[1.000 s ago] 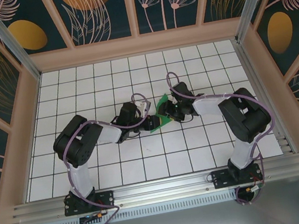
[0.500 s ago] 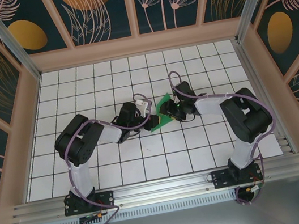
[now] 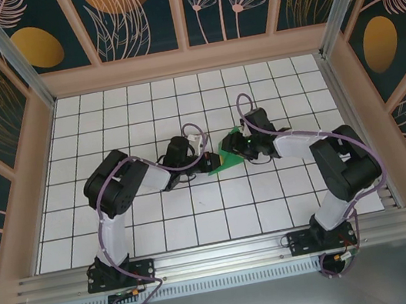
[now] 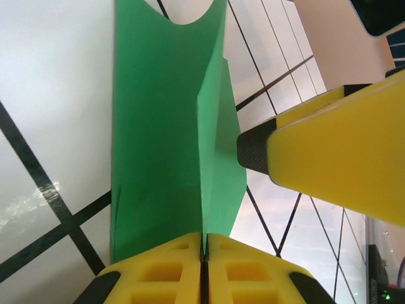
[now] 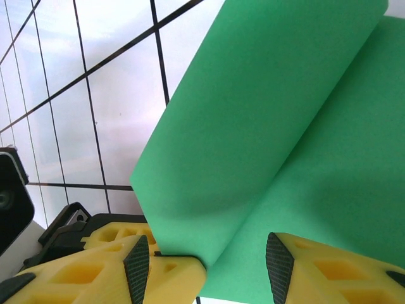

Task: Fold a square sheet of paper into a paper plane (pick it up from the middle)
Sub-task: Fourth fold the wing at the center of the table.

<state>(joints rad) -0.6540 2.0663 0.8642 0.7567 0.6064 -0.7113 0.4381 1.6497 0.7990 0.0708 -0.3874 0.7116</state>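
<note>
A: Walls round the cell are dark teal panels w/ pale plant drawings, wood frame betw. them. Bench is white tile w/ a black grid. Where's the paper?
B: Green paper lies approx mid-bench, right betw. the two wrists. Left arm reaches in from the left, right arm from the right, and they meet over it.
A: Flat?
B: No, folded. Left wrist cam: one layer lies on the bench, a 2nd flap stands up off it along a crease running away from the cam. Far edge shows a curved dip.
A: Left jaws?
B: Closed on the paper. Left fingers are pressed together, and the near end of the standing flap is pinched in the seam betw. them.
A: Right jaws?
B: Apart, clear gap, not clamped on anything. Right wrist cam: right fingers sit either side of the fold, w/ the crease running down into the gap. Upper layer curls over the lower one there.
A: Any contact?
B: Left wrist cam has one yellow right finger coming in from the right, its black tip up against the standing flap. Touching or just beside, can't tell. Same for the pads in the right wrist cam
</note>
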